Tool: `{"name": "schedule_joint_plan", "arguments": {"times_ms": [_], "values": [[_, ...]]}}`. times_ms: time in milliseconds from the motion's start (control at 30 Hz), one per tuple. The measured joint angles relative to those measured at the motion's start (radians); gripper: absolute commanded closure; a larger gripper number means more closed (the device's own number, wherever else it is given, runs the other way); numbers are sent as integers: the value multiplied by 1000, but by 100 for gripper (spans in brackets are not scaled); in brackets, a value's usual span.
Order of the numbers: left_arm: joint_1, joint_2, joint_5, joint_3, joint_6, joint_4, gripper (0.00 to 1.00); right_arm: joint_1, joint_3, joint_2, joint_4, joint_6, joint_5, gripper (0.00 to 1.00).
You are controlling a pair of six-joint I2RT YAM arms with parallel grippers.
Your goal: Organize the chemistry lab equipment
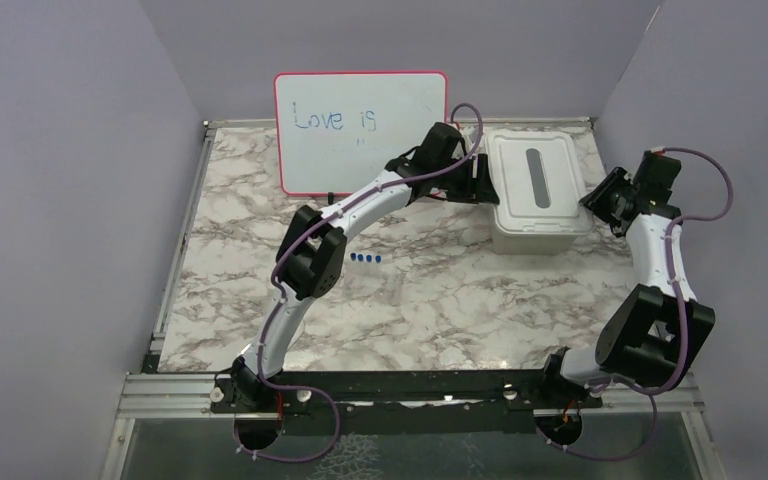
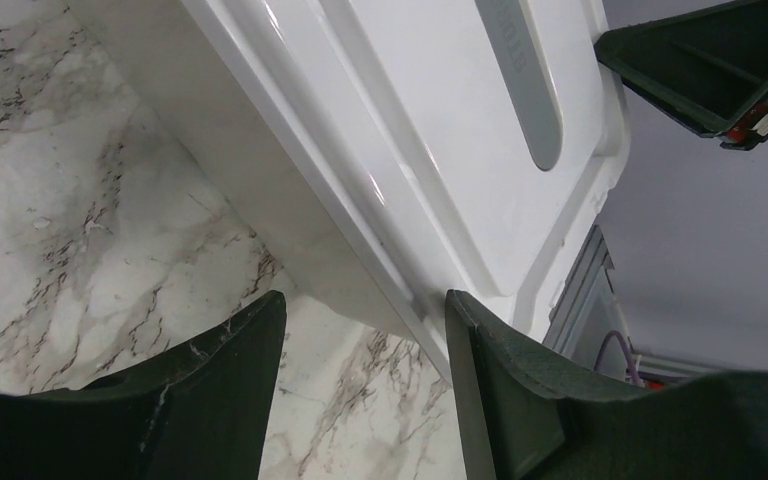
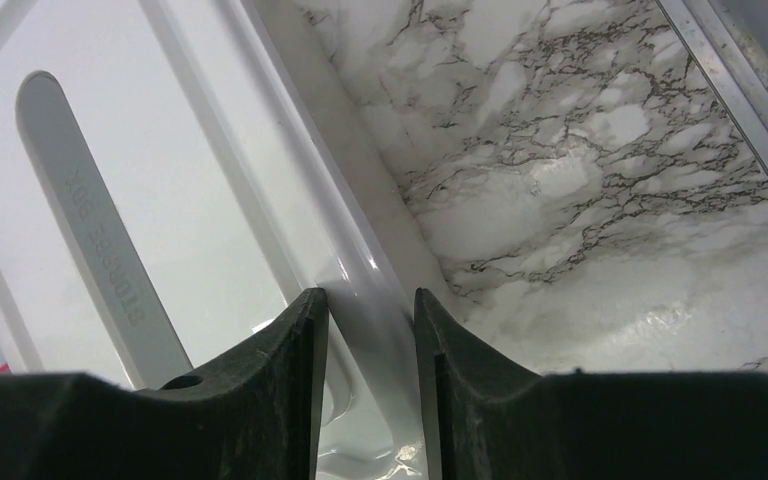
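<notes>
Marble table (image 1: 440, 300) lies under me, and I take the bin (image 1: 540, 232) at its back right as my mark for everything else. Well to the bin's left and a little behind it, the whiteboard (image 1: 360, 130) stands upright at the back wall; it is no part of my job. Left of the bin and nearer my bases, a short row of blue pieces (image 1: 365, 259) lies loose on the marble, well apart from both my hands. They are the only lab items I can see, and I judge they are not yet put away. My left pincer (image 2: 365, 300) is at the bin's left side with its fingers spread wide, and the overhanging edge of the lid (image 1: 515, 190) and the wall beneath it stand in the gap. Neither finger looks to be touching, so I hold nothing there; I read it as a reach made ready to take that edge. The lid sits flat and closed on the bin, so I cannot tell what is inside. At the bin's right side my right pincer (image 3: 367, 300) is pinching the lid's raised rim, its pads seemingly in contact on both sides. Taking opposite edges makes sense to me: the lid is broad and flat, and one hand alone would likely tip it. My judgement is that the lid must come off before the blue pieces can go in.
</notes>
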Motion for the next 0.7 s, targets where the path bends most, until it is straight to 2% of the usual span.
{"name": "schedule_joint_plan", "arguments": {"times_ms": [333, 467, 600, 700], "values": [[0, 14, -53, 26, 0, -17, 47, 19, 32, 47, 25, -42, -42, 73], [2, 14, -129, 31, 9, -44, 48, 32, 34, 54, 40, -60, -50, 75], [2, 3, -193, 31, 25, -59, 47, 46, 34, 55, 47, -64, -57, 73], [2, -5, -232, 35, 50, -75, 43, 56, 34, 48, 43, -59, -49, 66]]}}
